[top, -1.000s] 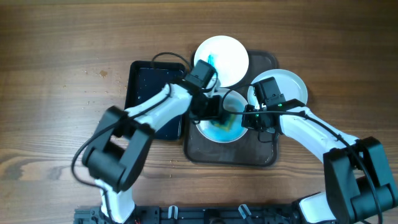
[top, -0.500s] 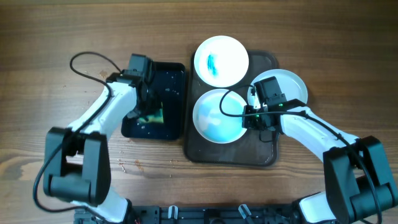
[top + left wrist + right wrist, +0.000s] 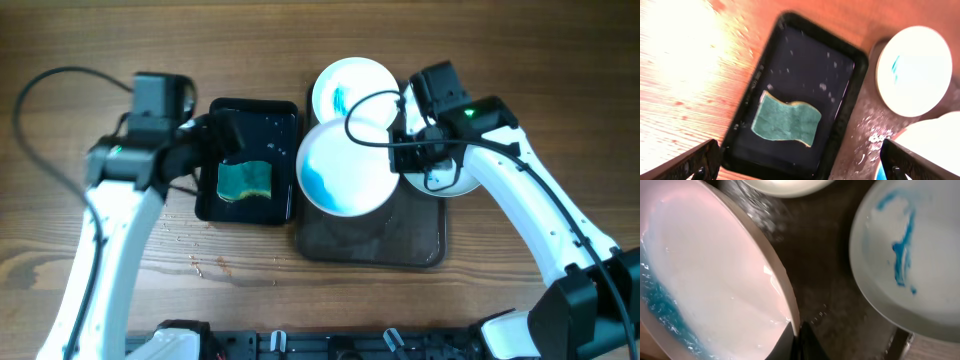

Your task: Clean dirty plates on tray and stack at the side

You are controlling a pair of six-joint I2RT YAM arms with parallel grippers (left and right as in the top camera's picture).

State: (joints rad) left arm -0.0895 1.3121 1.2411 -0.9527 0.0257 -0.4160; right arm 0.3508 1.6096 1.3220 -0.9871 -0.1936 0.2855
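overhead: right gripper (image 3: 398,152) pinches the plate (image 3: 345,168) by its rim, over the brown tray (image 3: 370,240), blue suds (image 3: 318,185) on it (left side).
left wrist: left gripper (image 3: 800,145) gapes wide, empty, above the sponge (image 3: 785,120) in the black tray (image 3: 805,65).
right wrist: plate tilted, smeared plate (image 3: 910,255) beside it.

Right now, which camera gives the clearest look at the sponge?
The left wrist view: the sponge lies whole and large in the black tray, with nothing covering it. The overhead view shows it too, but much smaller. The right wrist view shows only plates, no sponge.
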